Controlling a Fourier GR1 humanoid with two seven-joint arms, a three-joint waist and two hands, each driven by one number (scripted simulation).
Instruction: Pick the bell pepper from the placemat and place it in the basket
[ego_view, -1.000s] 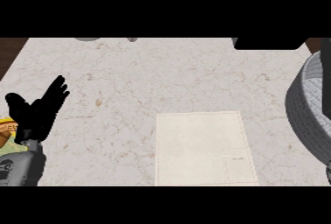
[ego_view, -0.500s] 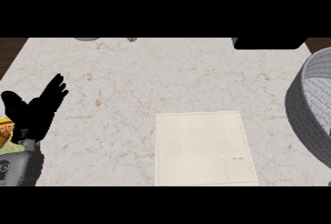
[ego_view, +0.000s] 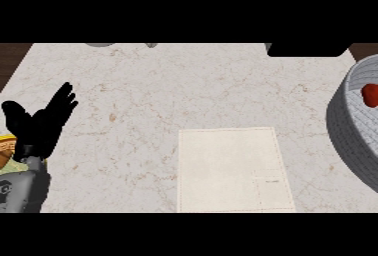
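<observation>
A red bell pepper (ego_view: 370, 95) lies inside the grey woven basket (ego_view: 347, 127) at the right edge, only partly in view. The cream placemat (ego_view: 232, 170) lies flat on the marble counter in the lower middle with nothing on it. My left hand (ego_view: 40, 125) rests open at the left edge, fingers pointing up, far from the mat and the basket. My right hand shows in no view.
A black object (ego_view: 306, 48) sits at the counter's back right edge. Two small grey things (ego_view: 100, 44) peek in at the back left. A yellow-brown object (ego_view: 6, 152) shows at the left edge beside my left forearm.
The red pepper inside the basket at the right has come into sight. The left hand has stayed still.
</observation>
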